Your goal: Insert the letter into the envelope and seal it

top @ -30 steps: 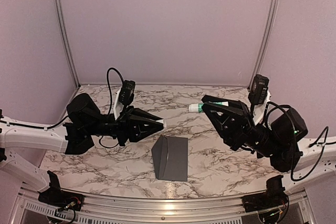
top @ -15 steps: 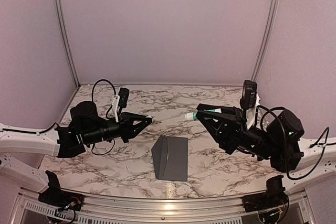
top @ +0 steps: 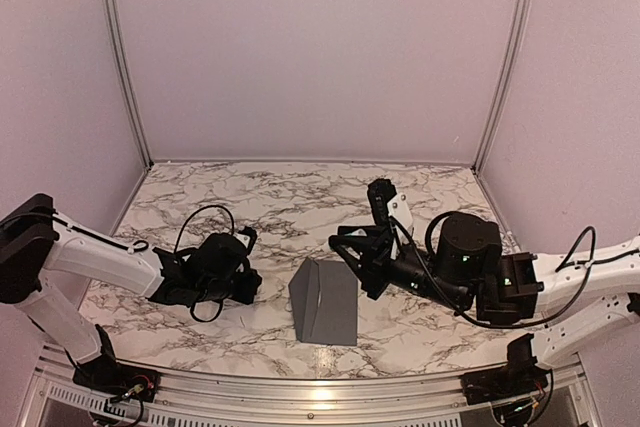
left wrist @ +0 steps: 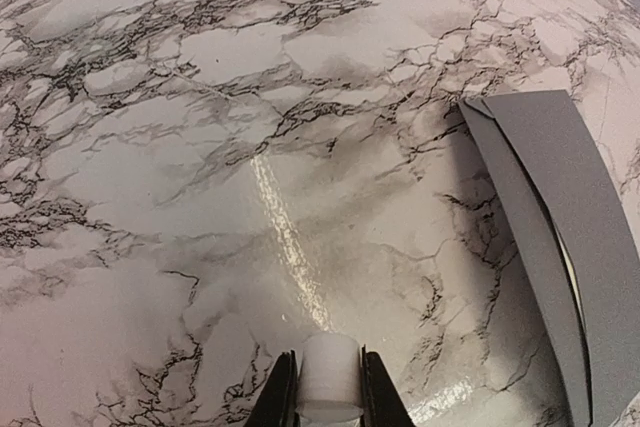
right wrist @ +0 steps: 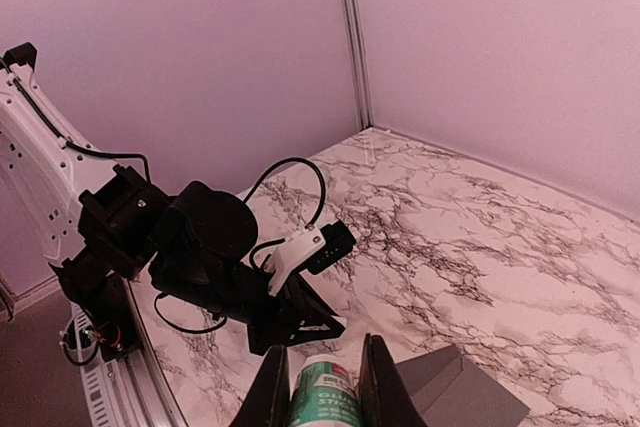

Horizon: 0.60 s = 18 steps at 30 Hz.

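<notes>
A white cap (left wrist: 330, 387) is clamped in the left gripper (left wrist: 328, 372), a white-and-green tube (right wrist: 325, 399) in the right gripper (right wrist: 323, 372). Between them the envelope (top: 325, 304) lies, flap ajar, no letter seen outside: insertion is judged done, sealing left.

The fingers (left wrist: 377, 394) pinch a white piece (left wrist: 330, 375), perhaps a cap, near the envelope (left wrist: 585, 247).

Centre front: envelope (top: 328, 305), flap raised, blocks low passage.
Left flank: left pincer (left wrist: 329, 372) gripping white cap (left wrist: 330, 394), low, near envelope.
Right flank: right pincer (right wrist: 324, 357) gripping tube (right wrist: 325, 393), high above the table, not touching envelope.
Far bench (top: 290, 192): open marble.
</notes>
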{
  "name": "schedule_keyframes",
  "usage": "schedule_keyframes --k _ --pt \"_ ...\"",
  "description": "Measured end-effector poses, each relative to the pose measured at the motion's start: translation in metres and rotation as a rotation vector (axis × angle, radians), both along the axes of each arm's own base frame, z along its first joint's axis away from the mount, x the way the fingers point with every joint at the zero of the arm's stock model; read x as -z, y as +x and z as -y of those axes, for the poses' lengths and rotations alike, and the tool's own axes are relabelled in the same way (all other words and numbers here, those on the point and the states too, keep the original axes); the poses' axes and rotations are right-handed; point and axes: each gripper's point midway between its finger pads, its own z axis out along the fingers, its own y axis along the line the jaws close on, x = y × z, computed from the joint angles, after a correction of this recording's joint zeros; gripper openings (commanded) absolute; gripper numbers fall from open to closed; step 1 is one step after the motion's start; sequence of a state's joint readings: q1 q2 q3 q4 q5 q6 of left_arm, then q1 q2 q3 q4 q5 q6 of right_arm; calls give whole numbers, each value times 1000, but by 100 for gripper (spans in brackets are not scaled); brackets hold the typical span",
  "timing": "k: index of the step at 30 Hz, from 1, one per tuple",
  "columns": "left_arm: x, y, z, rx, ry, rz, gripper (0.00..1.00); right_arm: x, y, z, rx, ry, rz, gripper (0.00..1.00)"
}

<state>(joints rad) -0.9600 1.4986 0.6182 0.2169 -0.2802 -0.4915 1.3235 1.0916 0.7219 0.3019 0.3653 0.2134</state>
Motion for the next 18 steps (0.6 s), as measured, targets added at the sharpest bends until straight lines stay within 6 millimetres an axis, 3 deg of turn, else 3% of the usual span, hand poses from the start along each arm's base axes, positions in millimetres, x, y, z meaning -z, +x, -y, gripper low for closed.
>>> schedule_keyframes --k 3,7,12,16,18 --pt "28 -2 -4 -12 79 -75 15 16 8 -12 28 -76 -26 0" --pt "38 -2 -2 -19 100 -108 23 44 19 -21 48 -168 -73 0" --pt "41 -3 -3 -32 98 -126 54 74 40 -14 76 -234 -148 0" --pt "40 -1 -4 -39 93 -126 81 86 45 -14 63 -254 -183 0" --pt "38 -2 -4 -34 95 -123 89 93 47 -15 52 -266 -201 0"
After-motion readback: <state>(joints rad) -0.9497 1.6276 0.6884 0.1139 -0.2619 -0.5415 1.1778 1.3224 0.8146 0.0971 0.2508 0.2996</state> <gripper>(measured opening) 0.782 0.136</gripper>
